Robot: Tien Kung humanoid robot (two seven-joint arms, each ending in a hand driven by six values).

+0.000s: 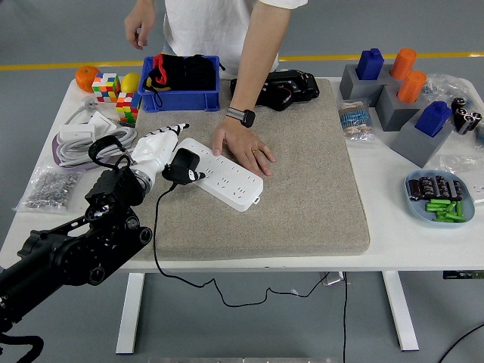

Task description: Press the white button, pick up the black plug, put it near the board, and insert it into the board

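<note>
while the left hand [155,150] reached in over the mat's near-left part, its pale fingers [168,133] were spread wide and seemed to clasp nothing. the black plug [181,165] sat between the thumb and fingers, at the near-left end of the white power board [221,173]; whether a fingertip touched the plug's back could not be told. the plug looked small, light and rigid, with smooth plastic sides that could slip, so i judged the best hold to be across its flat flanks, thumb against fingers, well clear of the prongs. its black cord [156,242] trailed back under the wrist and off the table's near edge, limp but likely to drag the plug sideways. the board looked light enough to skate on the grey mat [302,197]. a person's hand [243,143] lay flat on the board's far side, past the fingertips, steadying it. open mat lay to the right of the fingers. on their other side a coiled white cable [79,140] and a blue bin [179,97] left little room. the right hand was out of view.
</note>
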